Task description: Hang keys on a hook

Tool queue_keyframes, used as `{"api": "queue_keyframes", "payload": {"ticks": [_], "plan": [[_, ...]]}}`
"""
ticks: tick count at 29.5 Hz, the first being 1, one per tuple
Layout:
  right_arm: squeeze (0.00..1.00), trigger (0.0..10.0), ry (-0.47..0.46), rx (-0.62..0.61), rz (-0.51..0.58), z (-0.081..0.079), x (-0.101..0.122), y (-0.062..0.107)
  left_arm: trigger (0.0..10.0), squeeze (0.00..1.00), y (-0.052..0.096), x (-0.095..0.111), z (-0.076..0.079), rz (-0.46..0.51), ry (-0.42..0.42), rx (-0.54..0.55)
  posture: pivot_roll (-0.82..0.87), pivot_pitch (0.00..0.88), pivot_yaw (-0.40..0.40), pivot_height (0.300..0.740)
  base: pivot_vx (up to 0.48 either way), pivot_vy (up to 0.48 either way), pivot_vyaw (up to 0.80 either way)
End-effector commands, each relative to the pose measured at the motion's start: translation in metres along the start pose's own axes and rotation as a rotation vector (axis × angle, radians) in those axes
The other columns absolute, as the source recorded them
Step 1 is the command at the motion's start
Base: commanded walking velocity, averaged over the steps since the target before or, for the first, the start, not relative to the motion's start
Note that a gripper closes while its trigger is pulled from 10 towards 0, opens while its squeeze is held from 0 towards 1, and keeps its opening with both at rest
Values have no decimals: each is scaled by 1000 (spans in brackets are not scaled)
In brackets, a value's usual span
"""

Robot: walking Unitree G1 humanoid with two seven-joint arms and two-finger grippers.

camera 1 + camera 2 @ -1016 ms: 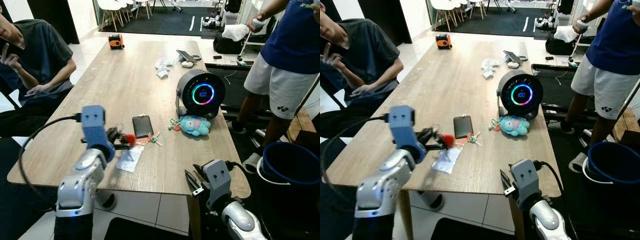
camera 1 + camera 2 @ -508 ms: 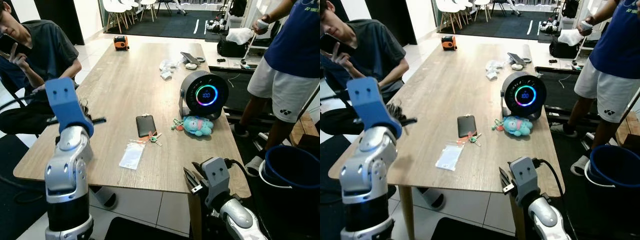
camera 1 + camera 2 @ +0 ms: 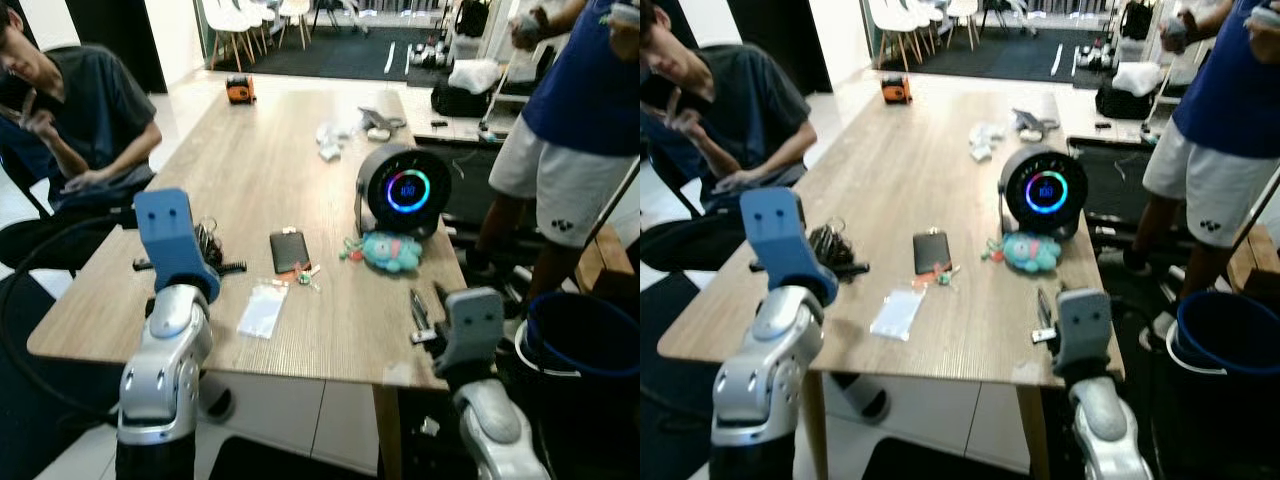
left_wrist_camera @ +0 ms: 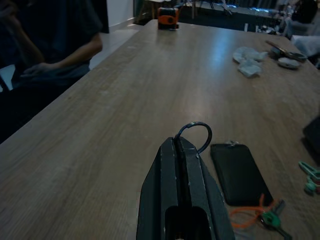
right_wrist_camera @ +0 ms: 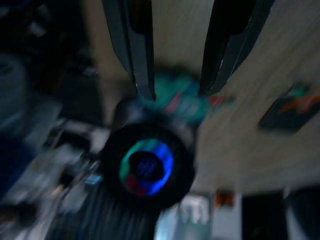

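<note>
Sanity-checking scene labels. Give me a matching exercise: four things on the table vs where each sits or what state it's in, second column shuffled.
Things:
1. key ring
2. black phone
3. blue plush toy
4. orange tape measure

Places or states:
A. at the far end of the table
B. lying flat mid-table, with the orange-tagged keys at its near corner
C. pinched in the closed jaws of the left gripper
D. in front of the round black speaker

Pairs: 1-C, 2-B, 3-D, 4-A
</note>
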State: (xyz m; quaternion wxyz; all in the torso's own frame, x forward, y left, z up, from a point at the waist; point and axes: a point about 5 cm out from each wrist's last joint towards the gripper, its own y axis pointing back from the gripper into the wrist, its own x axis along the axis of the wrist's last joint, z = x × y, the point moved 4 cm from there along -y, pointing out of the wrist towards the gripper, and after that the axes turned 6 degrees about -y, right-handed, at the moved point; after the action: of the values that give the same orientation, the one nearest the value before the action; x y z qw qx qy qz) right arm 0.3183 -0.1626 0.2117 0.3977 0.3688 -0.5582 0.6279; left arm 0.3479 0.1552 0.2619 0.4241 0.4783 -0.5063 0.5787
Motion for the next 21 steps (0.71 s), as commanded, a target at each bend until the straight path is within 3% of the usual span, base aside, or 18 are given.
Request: {"api": "queue_keyframes", "payload": {"ticks": [1, 12, 21], "plan": [[0, 10000, 37, -43, 49, 8, 12, 0, 10000, 0, 1, -2, 5, -1, 13, -14, -7, 112, 94, 740, 0, 0, 0], [0, 10000, -33, -162, 29, 19, 7, 12, 10000, 0, -3, -4, 15, 19, -2, -66, -23, 97, 125, 740, 0, 0, 0], [0, 10000, -19, -221, 5, 24, 3, 20, 10000, 0, -7, -13, 6, -7, -32, -43, -37, 90, 140, 740, 0, 0, 0]]}}
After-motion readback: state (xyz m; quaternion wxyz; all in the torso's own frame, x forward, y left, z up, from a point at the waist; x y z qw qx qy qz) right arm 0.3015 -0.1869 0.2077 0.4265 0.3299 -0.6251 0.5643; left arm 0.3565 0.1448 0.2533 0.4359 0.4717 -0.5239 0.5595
